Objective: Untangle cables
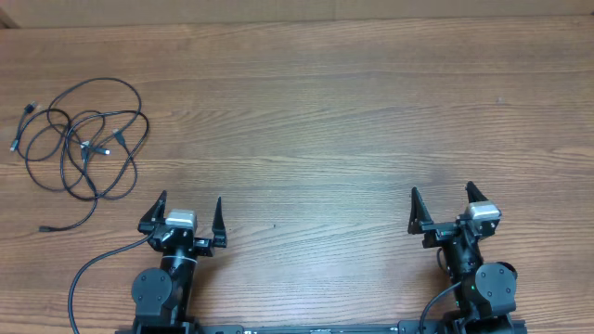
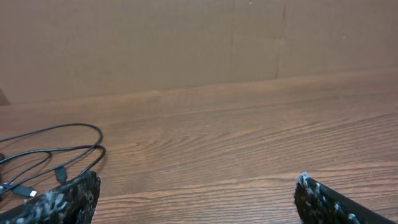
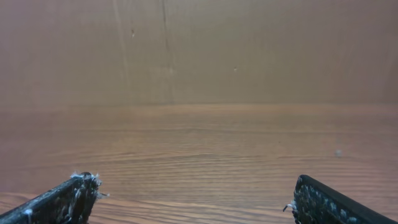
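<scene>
L fingers & R fingers spread wide, empty; overhead shows whole cables, L wrist an edge.

No readable text or labels

Overhead: straight down on the table from high up, near edge to far edge in frame. Left wrist: low over the table's near edge, facing the far wall, cables at left, shared with overhead. Right wrist: same low height, facing the far wall across the table.
</scene>
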Controlling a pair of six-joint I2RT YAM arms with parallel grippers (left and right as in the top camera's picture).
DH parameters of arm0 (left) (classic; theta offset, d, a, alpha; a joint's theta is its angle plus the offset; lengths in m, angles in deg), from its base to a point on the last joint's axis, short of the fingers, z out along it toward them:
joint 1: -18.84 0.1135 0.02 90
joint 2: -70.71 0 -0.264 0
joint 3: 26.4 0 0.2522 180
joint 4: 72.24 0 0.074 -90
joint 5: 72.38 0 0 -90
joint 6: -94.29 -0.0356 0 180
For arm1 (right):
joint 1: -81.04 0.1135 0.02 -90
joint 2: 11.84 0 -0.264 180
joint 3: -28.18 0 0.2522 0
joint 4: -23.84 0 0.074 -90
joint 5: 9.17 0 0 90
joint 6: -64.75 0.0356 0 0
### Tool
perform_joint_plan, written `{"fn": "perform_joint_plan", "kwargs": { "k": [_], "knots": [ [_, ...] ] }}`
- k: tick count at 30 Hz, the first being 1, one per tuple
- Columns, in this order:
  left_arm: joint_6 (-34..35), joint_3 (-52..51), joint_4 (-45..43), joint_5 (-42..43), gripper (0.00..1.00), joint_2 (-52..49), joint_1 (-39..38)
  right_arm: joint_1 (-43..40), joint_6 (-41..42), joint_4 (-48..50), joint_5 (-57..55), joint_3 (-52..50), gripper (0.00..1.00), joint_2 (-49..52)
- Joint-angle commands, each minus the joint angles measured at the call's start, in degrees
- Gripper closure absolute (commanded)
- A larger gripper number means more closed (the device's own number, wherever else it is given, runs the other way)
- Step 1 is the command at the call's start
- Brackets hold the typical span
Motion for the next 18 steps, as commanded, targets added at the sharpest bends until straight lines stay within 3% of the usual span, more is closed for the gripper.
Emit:
{"fn": "perform_joint_plan", "kwargs": {
  "k": [1,18],
  "knots": [
    [0.17,-0.22,0.02,-0.17,0.01,0.66,0.31,-1.22,-6.03,-0.04,2.23,-0.59,0.00,-0.59],
    [0.17,-0.22,0.02,-0.17,0.00,0.66,0.31,-3.04,-5.99,0.11,2.21,-0.57,0.00,-0.59]
  ]
}}
